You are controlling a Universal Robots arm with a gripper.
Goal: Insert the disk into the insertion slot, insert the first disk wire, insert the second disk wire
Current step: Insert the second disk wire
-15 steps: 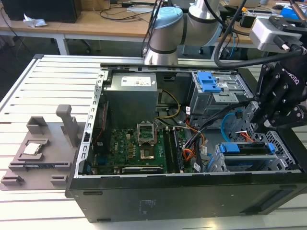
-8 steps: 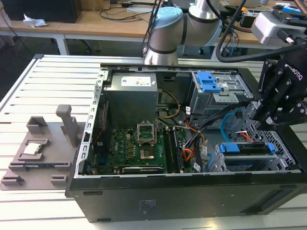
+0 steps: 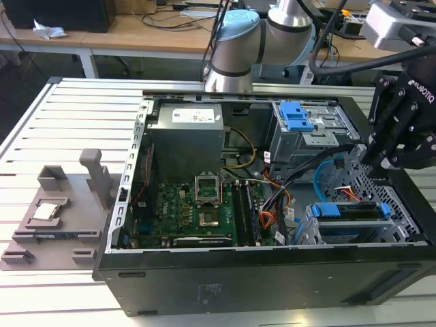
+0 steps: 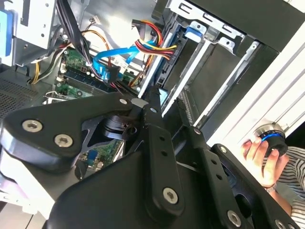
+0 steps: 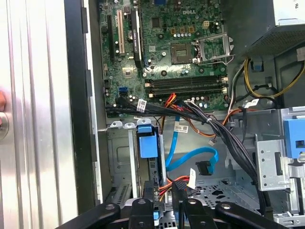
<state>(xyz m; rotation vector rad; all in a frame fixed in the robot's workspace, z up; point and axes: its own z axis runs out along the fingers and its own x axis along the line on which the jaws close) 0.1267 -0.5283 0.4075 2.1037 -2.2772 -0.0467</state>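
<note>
First wrist view, pincer: black two-fingered pincer [image 5: 163,190] hangs low over the drive bay, jaws part open above the strands; I judge it to be gripping nothing.
First wrist view, wire: first disk wire [image 5: 167,182], a thin bundle of red, pale and black strands, lies beyond the pincer's tips.
First wrist view, disk: silver-grey disk in its bright blue plastic carrier [image 5: 147,142] sits in the insertion slot [image 5: 119,160], a grey perforated sheet-metal bay, just ahead of the pincer.
First wrist view, cable: second disk wire [image 5: 190,160], slim, flat and light blue, lies loose beside the pincer.
Second wrist view, step: the plug probably wants squaring to the disk's rear, then a straight, gentle press.
Second wrist view, room: a person's hand [image 4: 259,152] rests on a round knob, well apart from the pincer.
Exterior view, surface: black computer case [image 3: 272,272] lies open on a white slatted metal table [image 3: 68,116].
Exterior view, room: wooden workbenches [image 3: 136,30] stand far behind the pincer.
</note>
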